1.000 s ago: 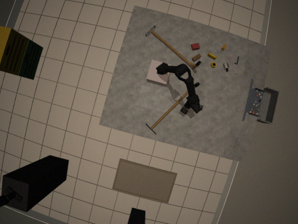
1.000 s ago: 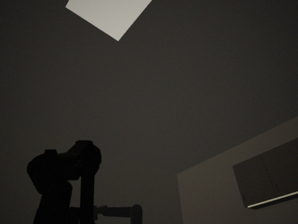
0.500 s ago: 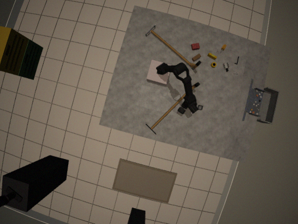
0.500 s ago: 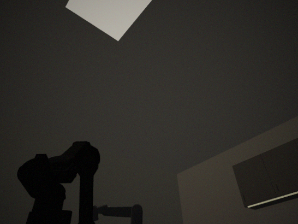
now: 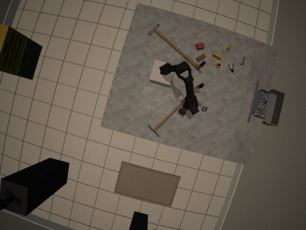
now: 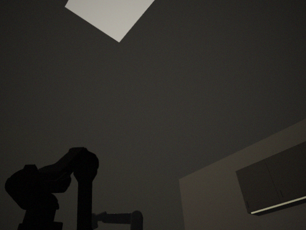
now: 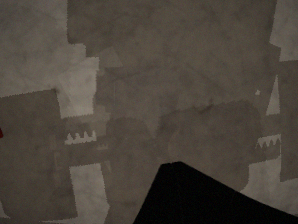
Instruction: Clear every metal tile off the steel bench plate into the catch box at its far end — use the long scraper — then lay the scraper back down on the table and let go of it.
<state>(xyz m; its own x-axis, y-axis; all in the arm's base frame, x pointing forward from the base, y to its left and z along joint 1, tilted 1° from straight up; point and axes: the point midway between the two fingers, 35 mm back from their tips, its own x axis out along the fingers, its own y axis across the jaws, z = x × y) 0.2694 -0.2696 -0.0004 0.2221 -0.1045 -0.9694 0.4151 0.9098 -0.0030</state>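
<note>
The steel bench plate (image 5: 256, 104) is at the table's right edge, with several small white, orange and dark tiles (image 5: 262, 105) scattered on it. The dark catch box (image 5: 280, 109) is just beyond. Two long wooden-handled tools lie on the table: one (image 5: 175, 47) above the arm with a framed head, one (image 5: 168, 116) running under the arm with a thin crosswise blade. Which is the long scraper is unclear. My gripper (image 5: 188, 107) (image 7: 171, 172) is shut and empty, pointing down over the table beside the lower handle. In the exterior view the gripper cannot be made out.
A small grey open box (image 5: 204, 109) is right of the gripper; a red-handled tool (image 5: 198, 103) is partly hidden near it. A red block (image 5: 200, 46), a brown block (image 5: 200, 57), a yellow block (image 5: 217, 56), a yellow ring (image 5: 218, 65) and small tools are at upper right.
</note>
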